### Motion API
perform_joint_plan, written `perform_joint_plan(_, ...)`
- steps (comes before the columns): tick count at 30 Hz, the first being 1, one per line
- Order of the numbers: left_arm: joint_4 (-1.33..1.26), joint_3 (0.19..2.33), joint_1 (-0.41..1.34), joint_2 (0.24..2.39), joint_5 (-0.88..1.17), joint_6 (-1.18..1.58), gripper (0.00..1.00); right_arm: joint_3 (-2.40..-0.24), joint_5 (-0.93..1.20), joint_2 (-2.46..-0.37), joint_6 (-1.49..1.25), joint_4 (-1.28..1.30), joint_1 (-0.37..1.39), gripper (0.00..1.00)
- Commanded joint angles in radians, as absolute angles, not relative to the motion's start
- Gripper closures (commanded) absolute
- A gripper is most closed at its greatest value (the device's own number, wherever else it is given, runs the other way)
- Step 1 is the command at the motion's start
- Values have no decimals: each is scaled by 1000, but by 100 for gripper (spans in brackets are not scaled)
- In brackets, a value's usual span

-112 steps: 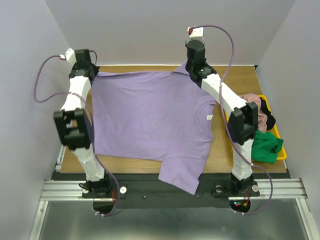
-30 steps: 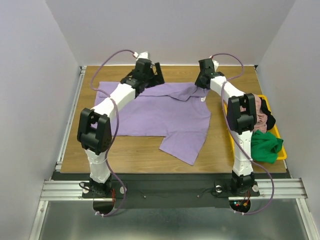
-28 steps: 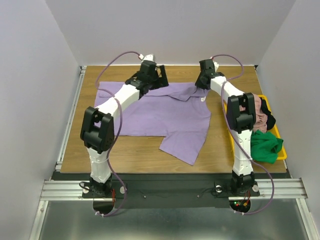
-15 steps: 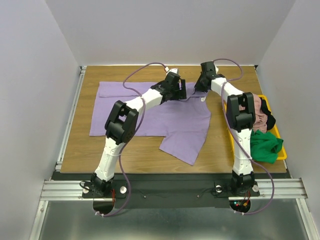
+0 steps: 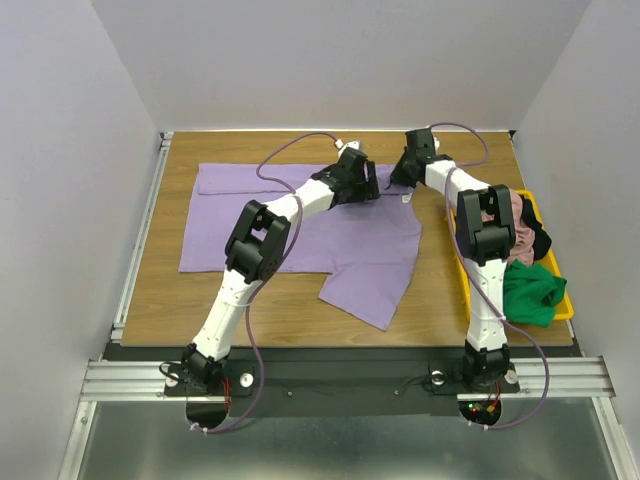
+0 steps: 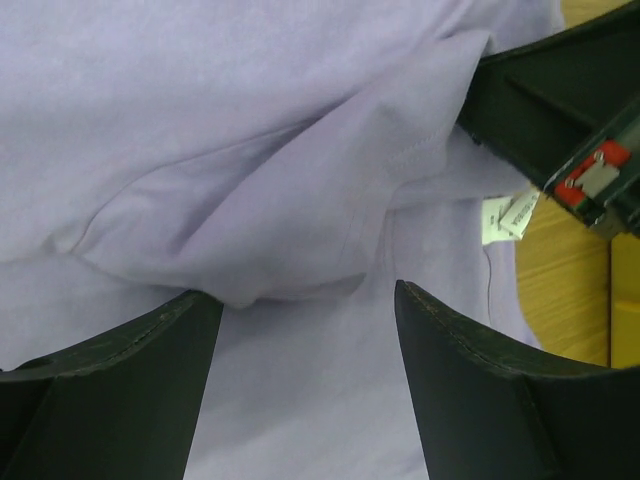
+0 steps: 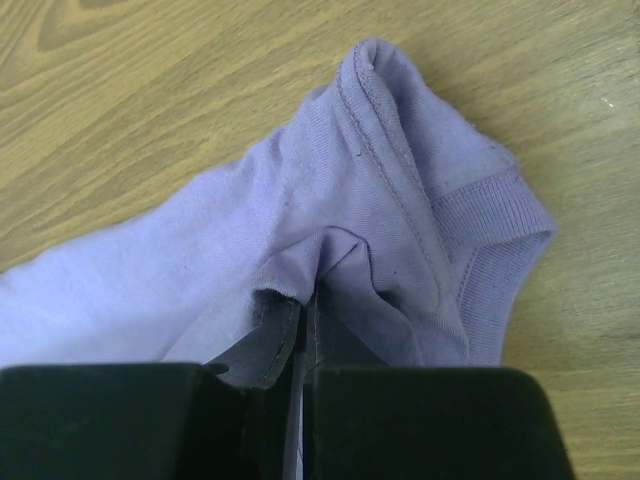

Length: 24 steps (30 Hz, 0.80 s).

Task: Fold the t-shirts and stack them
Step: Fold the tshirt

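Lavender t-shirt [image 5: 340,240] on table [image 5: 200,300], right tool [image 7: 298,320] pinching it, yellow tray [image 5: 567,305] beside

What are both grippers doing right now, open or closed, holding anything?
Left gripper: open, empty, over the lavender t-shirt.
Right gripper: closed on the lavender t-shirt near its collar.

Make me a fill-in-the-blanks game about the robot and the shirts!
The t-shirt lying spread out is ____ in color.
The right gripper is ____ on that t-shirt.
The left gripper above it is ____.
The green shirt sits in a ____ tray.
Missing words: purple; shut; open; yellow.
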State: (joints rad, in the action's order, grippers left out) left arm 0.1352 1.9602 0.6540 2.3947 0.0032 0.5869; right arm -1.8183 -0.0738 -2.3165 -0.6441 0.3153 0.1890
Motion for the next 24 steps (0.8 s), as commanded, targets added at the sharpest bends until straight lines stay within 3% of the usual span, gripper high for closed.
perform_joint_plan(1, 130, 2060, 661, 2428, 9, 609, 21, -1773, -52, -2286, -644, 334, 183, 100)
perform_joint_plan(4, 120, 2080, 660, 2444, 17, 614, 27, -1756, -51, -2280, -638, 328, 184, 99)
perform_joint_plan(7, 115, 2082, 661, 2442, 28, 620, 40, -1743, -61, -2272, -632, 327, 184, 99)
perform_joint_plan(12, 104, 2022, 660, 2389, 40, 617, 78, -1729, -69, -2257, -623, 327, 184, 99)
perform_joint_plan(15, 106, 1997, 661, 2352, 49, 612, 95, -1720, -72, -2235, -615, 325, 183, 99)
perform_joint_plan(17, 115, 1988, 661, 2336, 76, 595, 100, -1709, -66, -2217, -608, 327, 184, 99)
perform_joint_plan(24, 196, 1956, 658, 2270, 132, 568, 100, -1588, -65, -2065, -574, 327, 184, 100)
